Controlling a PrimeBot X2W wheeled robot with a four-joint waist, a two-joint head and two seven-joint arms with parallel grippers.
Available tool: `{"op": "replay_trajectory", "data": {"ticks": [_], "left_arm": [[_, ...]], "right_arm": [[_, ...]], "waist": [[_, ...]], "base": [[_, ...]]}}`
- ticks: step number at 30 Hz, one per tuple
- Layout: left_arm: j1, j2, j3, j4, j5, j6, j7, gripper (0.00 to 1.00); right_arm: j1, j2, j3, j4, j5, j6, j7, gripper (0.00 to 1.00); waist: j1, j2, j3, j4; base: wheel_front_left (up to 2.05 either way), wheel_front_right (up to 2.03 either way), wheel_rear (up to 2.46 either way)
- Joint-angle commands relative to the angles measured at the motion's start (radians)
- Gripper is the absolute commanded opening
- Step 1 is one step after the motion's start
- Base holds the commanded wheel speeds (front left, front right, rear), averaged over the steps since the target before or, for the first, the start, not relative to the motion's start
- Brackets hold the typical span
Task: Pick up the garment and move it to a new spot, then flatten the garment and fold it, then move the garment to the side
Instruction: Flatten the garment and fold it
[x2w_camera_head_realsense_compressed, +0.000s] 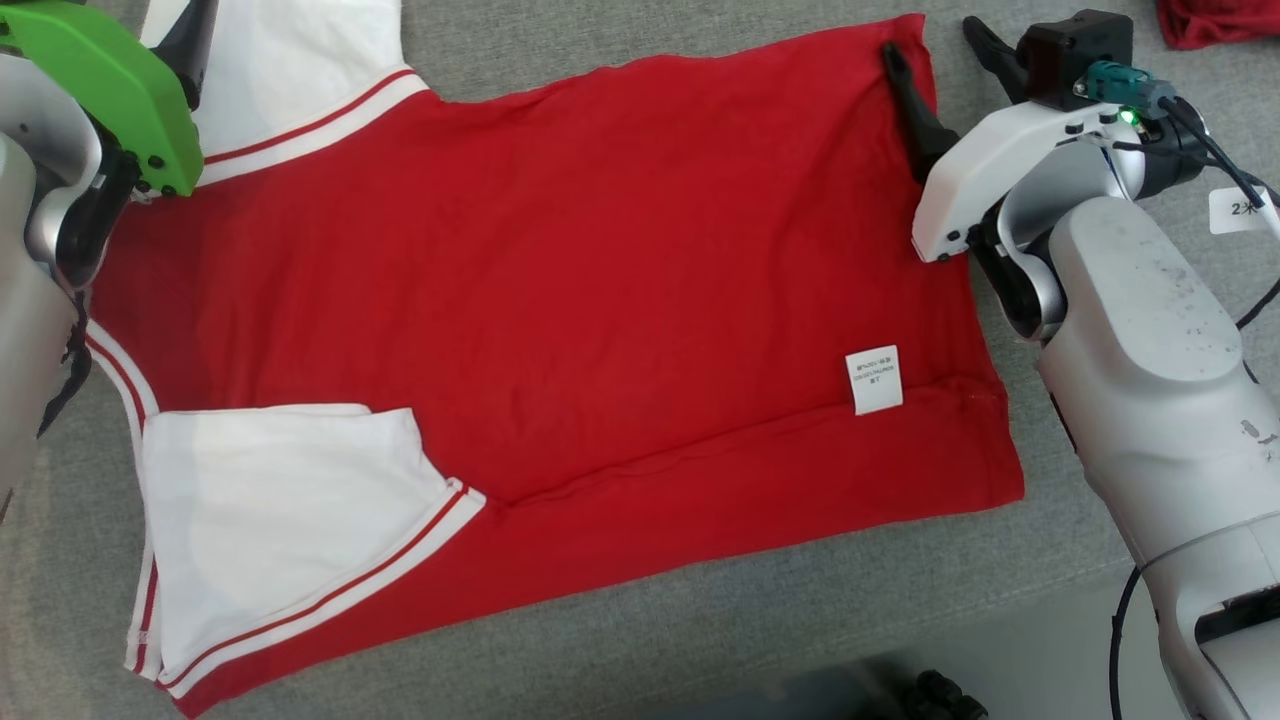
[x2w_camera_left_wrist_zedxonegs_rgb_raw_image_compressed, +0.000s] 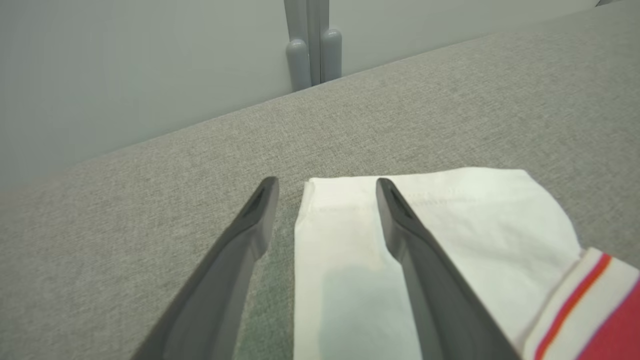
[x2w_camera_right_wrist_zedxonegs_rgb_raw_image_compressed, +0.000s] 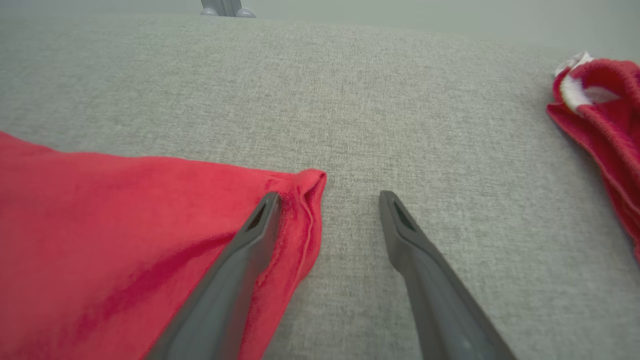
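The garment (x2w_camera_head_realsense_compressed: 560, 270) is a red T-shirt with white, red-striped sleeves, spread flat on the grey cloth table (x2w_camera_head_realsense_compressed: 700, 620), with a white label (x2w_camera_head_realsense_compressed: 873, 380) near its right hem. My right gripper (x2w_camera_head_realsense_compressed: 940, 55) stands open at the shirt's far right corner; in the right wrist view one finger (x2w_camera_right_wrist_zedxonegs_rgb_raw_image_compressed: 235, 270) lies over the red hem corner (x2w_camera_right_wrist_zedxonegs_rgb_raw_image_compressed: 300, 200) and the other over bare table. My left gripper (x2w_camera_left_wrist_zedxonegs_rgb_raw_image_compressed: 327, 187) is open astride the edge of the far white sleeve (x2w_camera_left_wrist_zedxonegs_rgb_raw_image_compressed: 475, 225). The left arm's green cover (x2w_camera_head_realsense_compressed: 110, 90) shows at the upper left. Neither gripper holds anything.
Another bunched red garment (x2w_camera_head_realsense_compressed: 1215, 25) lies at the table's far right, also seen as a red heap (x2w_camera_right_wrist_zedxonegs_rgb_raw_image_compressed: 605, 115) to the right of my right gripper. The table's front edge runs along the bottom, with floor (x2w_camera_head_realsense_compressed: 1000, 650) beyond. A grey post (x2w_camera_left_wrist_zedxonegs_rgb_raw_image_compressed: 310, 45) stands behind the table.
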Motion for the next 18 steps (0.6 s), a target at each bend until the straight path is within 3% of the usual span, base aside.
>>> {"op": "replay_trajectory", "data": {"ticks": [1, 10, 17, 18], "left_arm": [[-0.021, 0.017, -0.018, 0.016, -0.021, 0.002, 0.012, 1.0], [-0.069, 0.055, -0.108, 0.096, -0.072, 0.003, 0.019, 1.0], [-0.07, 0.023, -0.159, 0.128, -0.138, 0.002, 0.06, 1.0], [-0.067, 0.021, -0.169, 0.123, -0.148, 0.001, 0.068, 0.8]], "right_arm": [[-0.015, 0.005, 0.018, 0.015, 0.01, -0.001, -0.003, 1.0], [-0.066, 0.014, 0.1, 0.042, 0.068, -0.001, -0.015, 1.0], [-0.07, 0.004, 0.165, 0.046, 0.116, 0.0, 0.004, 0.98], [-0.068, 0.002, 0.174, 0.044, 0.124, 0.0, 0.01, 0.42]], "waist": [[-0.0001, 0.0, 0.024, -0.028], [-0.0001, 0.0, 0.039, -0.055], [-0.0001, 0.0, 0.037, -0.06], [-0.0001, 0.0, 0.034, -0.058]], "base": [[0.0, 0.0, 0.0], [0.0, 0.0, 0.0], [0.0, 0.0, 0.0], [0.0, 0.0, 0.0]]}}
